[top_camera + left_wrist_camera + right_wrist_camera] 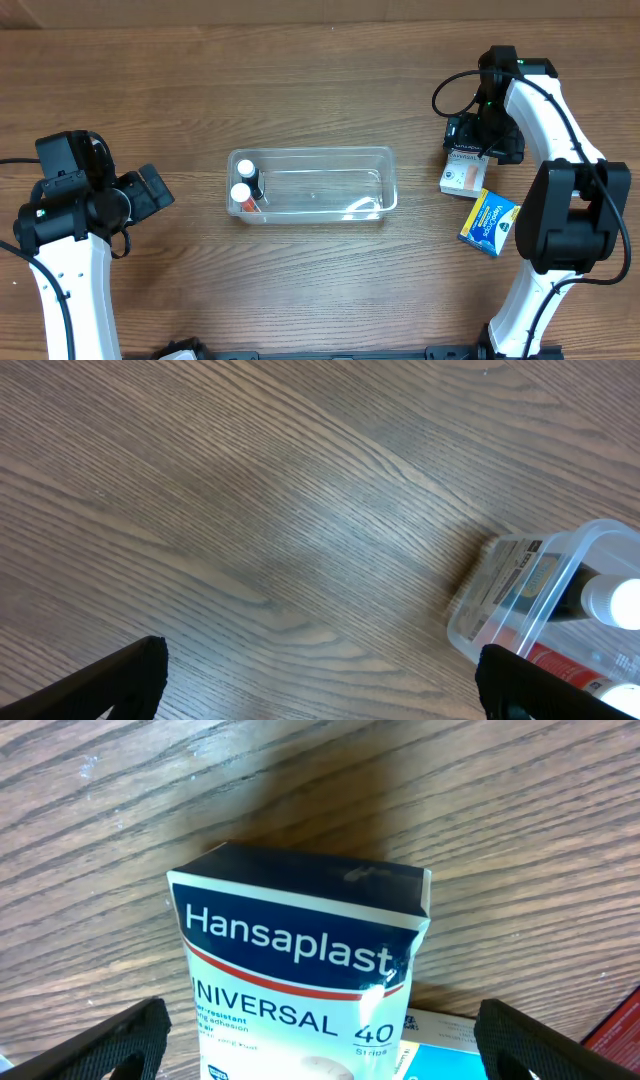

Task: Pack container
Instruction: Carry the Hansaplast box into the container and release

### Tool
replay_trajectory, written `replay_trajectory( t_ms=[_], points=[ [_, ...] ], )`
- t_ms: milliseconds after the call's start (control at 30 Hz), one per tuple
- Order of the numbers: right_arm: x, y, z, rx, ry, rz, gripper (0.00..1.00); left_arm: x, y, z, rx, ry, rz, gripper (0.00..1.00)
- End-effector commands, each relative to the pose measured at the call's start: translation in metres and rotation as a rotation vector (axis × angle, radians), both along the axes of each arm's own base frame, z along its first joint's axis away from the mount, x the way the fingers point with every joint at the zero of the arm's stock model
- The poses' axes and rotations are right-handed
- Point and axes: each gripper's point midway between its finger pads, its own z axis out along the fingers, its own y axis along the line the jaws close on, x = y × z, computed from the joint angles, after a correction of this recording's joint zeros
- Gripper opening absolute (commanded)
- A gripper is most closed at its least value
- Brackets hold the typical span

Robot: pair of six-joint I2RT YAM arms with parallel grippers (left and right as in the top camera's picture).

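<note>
1. My left tool hangs at the brown wooden tabletop's 9 o'clock, fingers spread wide, holding nothing.
2. The clear, shallow rectangular plastic container sits mid-tabletop. Two small white-capped bottles stand at its 9 o'clock end; the rest is bare, so I judge the packing only begun.
3. At its 3 o'clock, a white-and-navy Hansaplast carton and a blue-and-yellow carton lie outside, not yet packed.
4. My right tool is spread over the Hansaplast carton, not pinching it.
5. Only my right wrist view makes the carton's print readable; only overhead shows the whole layout.
</note>
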Motion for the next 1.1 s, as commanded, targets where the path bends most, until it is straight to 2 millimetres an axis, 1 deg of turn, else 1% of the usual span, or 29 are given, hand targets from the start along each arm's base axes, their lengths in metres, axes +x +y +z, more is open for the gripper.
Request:
replay_trajectory(
  t_ms=[0, 233, 367, 533, 633, 733, 800, 933, 1067],
  points=[
    [0.005, 0.009, 0.007, 0.051, -0.026, -0.004, 1.0, 0.002, -0.001, 0.0, 0.0, -0.004, -0.022, 1.0],
    [0.002, 0.016, 0.003, 0.053, -0.013, 0.012, 1.0, 0.002, 0.0, 0.001, 0.0, -0.005, -0.022, 1.0],
    [-0.006, 0.014, -0.013, 0.035, 0.004, -0.02, 1.0, 0.002, -0.001, 0.0, 0.0, -0.004, -0.022, 1.0],
    [-0.014, 0.014, -0.035, 0.032, 0.016, -0.019, 1.0, 0.002, -0.002, 0.001, -0.007, -0.006, -0.025, 1.0],
    [-0.015, 0.013, -0.041, 0.028, 0.009, -0.019, 1.0, 0.003, -0.003, 0.001, -0.015, -0.009, -0.029, 1.0],
    [-0.013, 0.01, -0.041, 0.009, 0.003, -0.018, 1.0, 0.002, -0.003, 0.001, -0.016, -0.009, -0.029, 1.0],
    [-0.013, 0.009, -0.041, 0.005, 0.002, -0.017, 0.98, 0.002, -0.003, 0.001, -0.016, -0.009, -0.029, 1.0],
    [-0.013, 0.008, -0.041, -0.001, 0.003, -0.017, 0.87, 0.002, -0.003, 0.001, -0.016, -0.009, -0.029, 1.0],
    [-0.014, 0.008, -0.041, -0.001, 0.006, -0.017, 0.8, 0.002, -0.003, 0.001, -0.015, -0.009, -0.029, 1.0]
  ],
)
